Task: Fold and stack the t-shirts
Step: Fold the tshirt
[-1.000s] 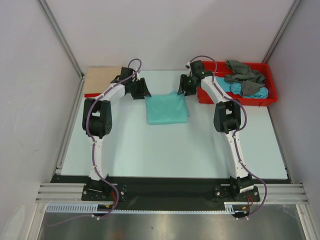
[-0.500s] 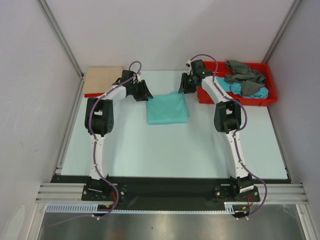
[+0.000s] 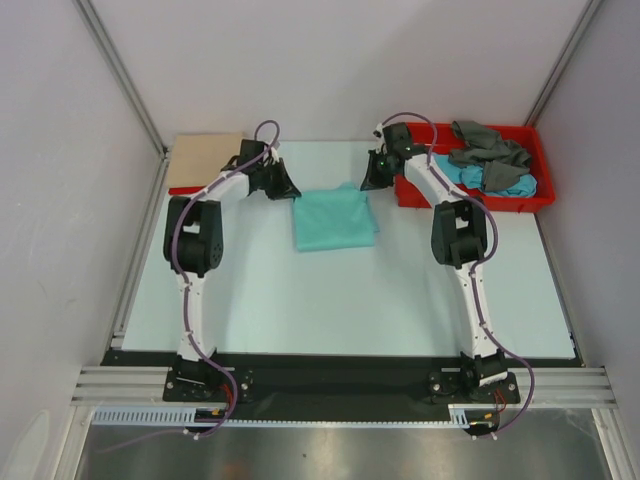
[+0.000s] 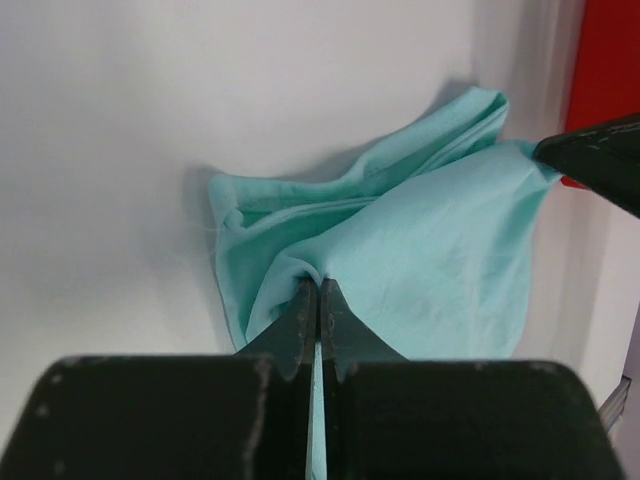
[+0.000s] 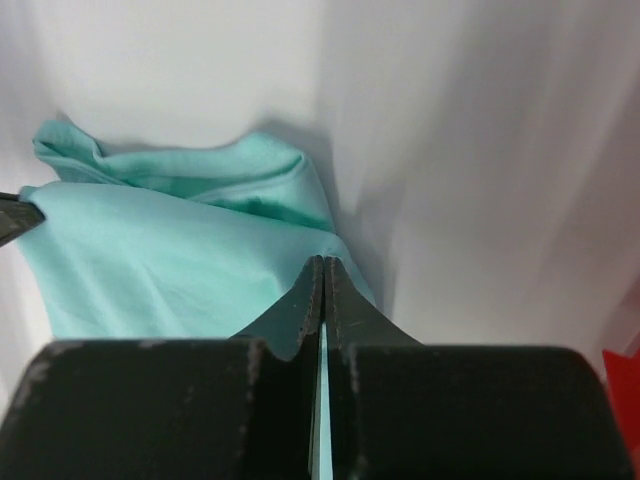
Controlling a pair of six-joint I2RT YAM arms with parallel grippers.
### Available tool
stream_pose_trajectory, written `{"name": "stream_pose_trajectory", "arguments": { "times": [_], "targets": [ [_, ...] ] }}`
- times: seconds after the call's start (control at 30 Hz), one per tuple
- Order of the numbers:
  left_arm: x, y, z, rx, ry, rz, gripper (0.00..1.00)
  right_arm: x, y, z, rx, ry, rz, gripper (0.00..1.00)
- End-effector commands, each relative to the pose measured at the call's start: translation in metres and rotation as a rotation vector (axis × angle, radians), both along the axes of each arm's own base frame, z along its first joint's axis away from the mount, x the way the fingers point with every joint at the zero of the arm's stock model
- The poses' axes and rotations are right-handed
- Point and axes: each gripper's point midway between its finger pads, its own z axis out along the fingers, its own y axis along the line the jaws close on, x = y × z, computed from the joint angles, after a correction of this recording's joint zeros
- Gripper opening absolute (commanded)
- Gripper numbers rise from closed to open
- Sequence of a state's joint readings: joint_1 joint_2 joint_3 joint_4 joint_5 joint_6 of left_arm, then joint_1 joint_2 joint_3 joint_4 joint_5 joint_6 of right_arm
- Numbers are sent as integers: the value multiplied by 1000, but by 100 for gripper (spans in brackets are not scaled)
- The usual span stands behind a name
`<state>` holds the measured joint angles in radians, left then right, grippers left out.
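the left end effector [image 4: 318,292] has its jaws pressed together on a pinch of the mint-green t-shirt [image 3: 335,218]. the cloth gathers into wrinkles right at its fingertips, and a thin sliver of green shows between the two fingers. the right end effector [image 5: 323,268] is clamped the same way on the shirt's other far corner, with cloth puckering at its tips.

the shirt lies folded on the white bench [image 3: 300,300] and stretches from the two end effectors toward the arm bases. both grips sit on its far edge, the left end effector at the left corner and the right one at the right corner. between the grips the far edge bulges up in loose folds. in the left wrist view the right end effector's dark tip meets the shirt's corner ahead and to the right of the left fingers.

just to the right of the right end effector stands a red plastic tray [image 3: 470,204]. inside it a crumpled grey t-shirt [image 3: 488,150] lies over a turquoise-blue t-shirt [image 3: 515,186]. to the left of the left end effector, at the bench's far left corner, lies a flat beige t-shirt [image 3: 205,160]. a red t-shirt [image 3: 182,189] lies under it, with only its near edge showing.
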<state>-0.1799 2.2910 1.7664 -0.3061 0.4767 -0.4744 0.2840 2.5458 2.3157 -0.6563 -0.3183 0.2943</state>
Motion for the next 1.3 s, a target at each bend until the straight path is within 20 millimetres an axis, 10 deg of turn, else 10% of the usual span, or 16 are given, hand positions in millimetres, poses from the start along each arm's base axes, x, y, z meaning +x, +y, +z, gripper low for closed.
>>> {"name": "stream_pose_trajectory", "arguments": {
  "times": [0.0, 0.73, 1.27],
  "targets": [
    [4, 1, 77, -41, -161, 7, 0, 4, 3, 76, 50, -136, -13, 0],
    [21, -3, 97, -64, -215, 12, 0, 19, 9, 91, 107, -173, -15, 0],
    [67, 13, 59, -47, -193, 57, 3, 60, 8, 58, 231, -184, -76, 5]
  ]
}}
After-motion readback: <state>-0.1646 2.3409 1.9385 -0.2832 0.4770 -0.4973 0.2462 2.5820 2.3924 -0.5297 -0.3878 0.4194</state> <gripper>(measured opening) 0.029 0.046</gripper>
